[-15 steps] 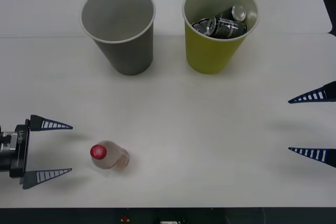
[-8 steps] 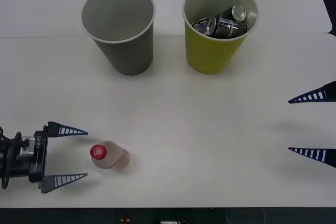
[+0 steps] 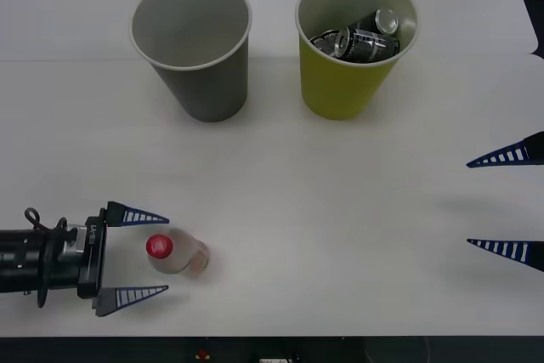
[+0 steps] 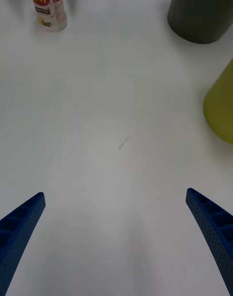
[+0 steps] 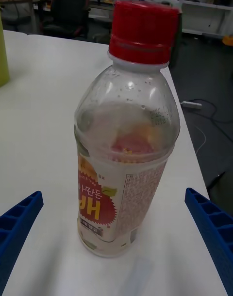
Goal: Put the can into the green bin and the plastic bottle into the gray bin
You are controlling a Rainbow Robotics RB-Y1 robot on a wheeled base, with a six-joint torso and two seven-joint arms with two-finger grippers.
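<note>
Left gripper (image 3: 143, 254) nearer than before, spread wide astride one bottle (image 3: 177, 252); right gripper (image 3: 505, 202) open; two bins, three cans (image 3: 361, 36).

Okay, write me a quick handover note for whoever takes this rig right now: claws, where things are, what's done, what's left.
Left claw: open, at the near left of the table, its fingers either side of the upright plastic bottle, not gripping yet.
Right claw: open, idle at the right edge.
Green bin: far right, dark cans inside, so that part looks done.
Gray bin: far left beside it, nothing in it.
Left to do: close on the bottle, lift it, drop it into the gray bin.
</note>
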